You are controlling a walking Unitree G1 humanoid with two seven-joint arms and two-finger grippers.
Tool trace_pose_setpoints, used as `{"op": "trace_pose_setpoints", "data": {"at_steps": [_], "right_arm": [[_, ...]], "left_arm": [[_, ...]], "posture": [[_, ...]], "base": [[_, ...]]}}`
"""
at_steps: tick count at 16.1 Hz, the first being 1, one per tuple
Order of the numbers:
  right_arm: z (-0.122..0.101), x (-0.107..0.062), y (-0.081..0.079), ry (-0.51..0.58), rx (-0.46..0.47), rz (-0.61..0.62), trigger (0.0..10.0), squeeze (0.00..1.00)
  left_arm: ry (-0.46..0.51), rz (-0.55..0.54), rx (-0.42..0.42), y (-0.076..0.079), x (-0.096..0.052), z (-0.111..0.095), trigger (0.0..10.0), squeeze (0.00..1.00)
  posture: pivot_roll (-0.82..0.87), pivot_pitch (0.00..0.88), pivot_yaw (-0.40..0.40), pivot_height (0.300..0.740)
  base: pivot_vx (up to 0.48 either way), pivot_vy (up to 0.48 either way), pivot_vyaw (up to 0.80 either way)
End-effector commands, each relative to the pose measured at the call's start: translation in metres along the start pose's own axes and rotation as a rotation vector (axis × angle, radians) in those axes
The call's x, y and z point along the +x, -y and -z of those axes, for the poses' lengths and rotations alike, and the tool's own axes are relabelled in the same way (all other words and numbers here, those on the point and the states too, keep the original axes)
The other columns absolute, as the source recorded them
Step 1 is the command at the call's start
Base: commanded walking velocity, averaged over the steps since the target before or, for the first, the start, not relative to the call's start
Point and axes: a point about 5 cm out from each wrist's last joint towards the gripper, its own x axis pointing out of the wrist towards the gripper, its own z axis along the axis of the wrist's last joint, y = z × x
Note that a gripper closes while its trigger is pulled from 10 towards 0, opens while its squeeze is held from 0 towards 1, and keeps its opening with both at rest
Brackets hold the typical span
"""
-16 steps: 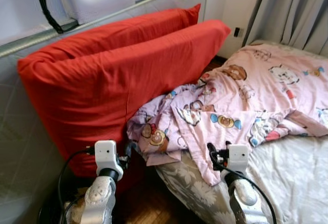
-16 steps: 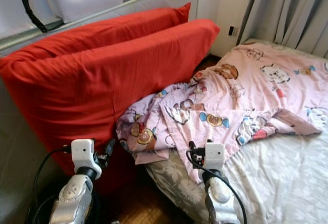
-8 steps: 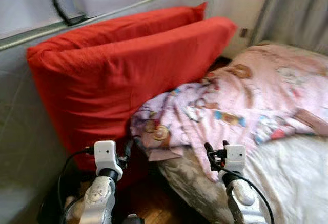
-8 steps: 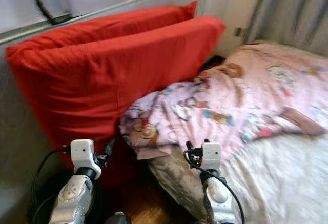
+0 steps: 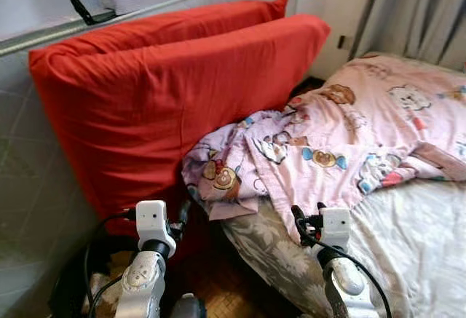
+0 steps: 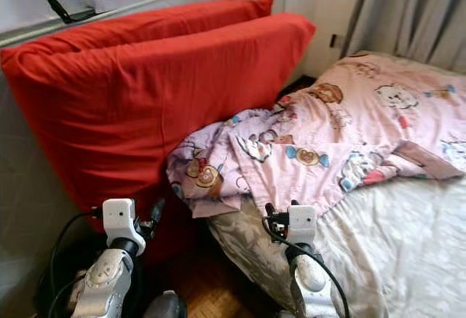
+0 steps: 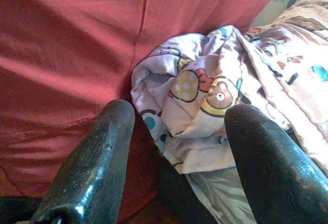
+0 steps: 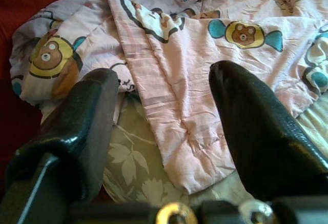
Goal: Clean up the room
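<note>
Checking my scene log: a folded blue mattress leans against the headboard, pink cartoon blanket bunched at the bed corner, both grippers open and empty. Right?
Wrong on one point: the mattress is red, not blue, as the left eye view shows. The rest holds: pink cartoon blanket bunched at the bed corner, left gripper and right gripper open and empty.

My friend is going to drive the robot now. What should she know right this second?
Left end effector: open, empty, held low, aimed at the spot where the red mattress meets the blanket.
Right end effector: open, empty, held low just before the blanket's hanging edge.
Things: the pink cartoon blanket lies crumpled across the bed, one bunched corner spilling off the side against the mattress. The folded mattress stands on edge between the bed and the wall.
Done: nothing grabbed yet.
Left: probably take the blanket and straighten it, then sort out the mattress.
</note>
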Motion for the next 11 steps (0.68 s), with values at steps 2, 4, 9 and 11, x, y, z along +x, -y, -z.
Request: {"op": "trace_pose_setpoints", "data": {"at_steps": [2,4,9,11], "right_arm": [[-0.0014,0.0021,-0.0022,0.000,-0.002,-0.011,10.0,0.00],[-0.0012,0.0021,-0.0022,-0.001,-0.002,-0.010,10.0,0.00],[-0.0011,0.0017,-0.0022,0.003,0.006,-0.003,10.0,0.00],[0.0011,0.0021,-0.0033,-0.021,-0.003,-0.010,10.0,0.00]], "left_arm": [[0.008,-0.001,-0.006,-0.0008,0.0017,-0.0029,10.0,0.00],[0.008,-0.003,-0.007,-0.0010,0.0019,-0.0031,10.0,0.00],[0.007,-0.003,-0.007,-0.0013,0.0017,-0.0031,10.0,0.00],[0.007,-0.003,-0.007,-0.0016,0.0017,-0.0031,10.0,0.00]], "posture": [[-0.02,0.019,0.029,0.649],[-0.02,0.019,0.030,0.649],[-0.02,0.023,0.030,0.649],[-0.02,0.024,0.030,0.649]], "base": [[0.000,0.000,0.00],[0.000,0.000,0.00],[0.000,0.000,0.00],[0.000,0.000,0.00]]}}
